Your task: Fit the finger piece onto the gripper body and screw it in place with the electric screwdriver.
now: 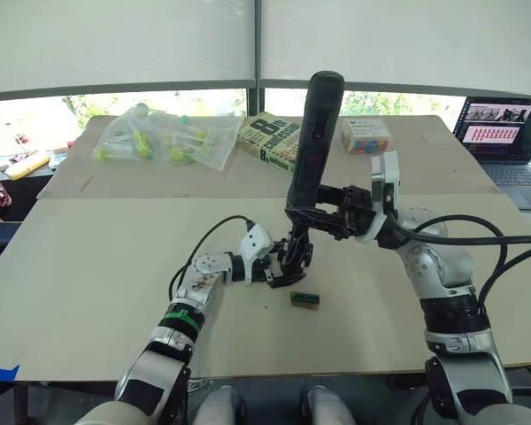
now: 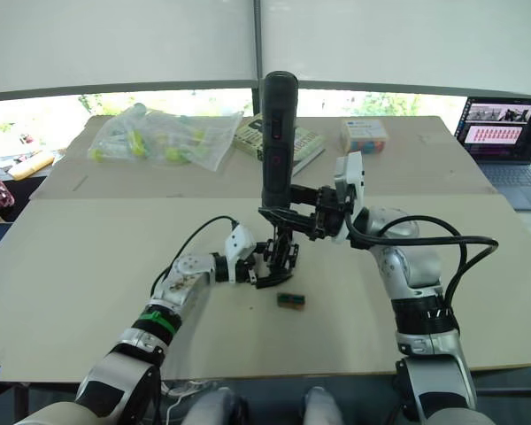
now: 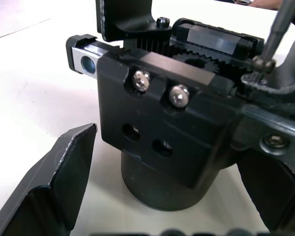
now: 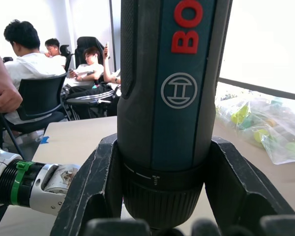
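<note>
The tabletop (image 1: 88, 292) was a broad, matte beige sheet, smooth and bare towards its near edge. The electric screwdriver (image 1: 314, 133), a thick dark cylinder with red lettering and a ribbed collar, stood nearly upright over the middle of the tabletop; the right gripper (image 4: 160, 196) had its wedge-shaped fingers (image 4: 96, 187) clamped on the collar from both sides. Below it sat the gripper body (image 3: 167, 123), a chunky black block on a round base with exposed gear teeth, two bright screw heads and two empty holes in its front plate. The left gripper (image 1: 270, 270) bracketed the block, its fingers (image 3: 64, 182) spread on either side; whether they pressed on it could not be told. The thin metal bit (image 3: 273, 34) came down onto the block's top edge, so the screwing step seemed in hand. Next called for steady downward pressure along the bit's axis. A small green-brown box (image 1: 304, 299) lay just beside the body, towards the near edge.
</note>
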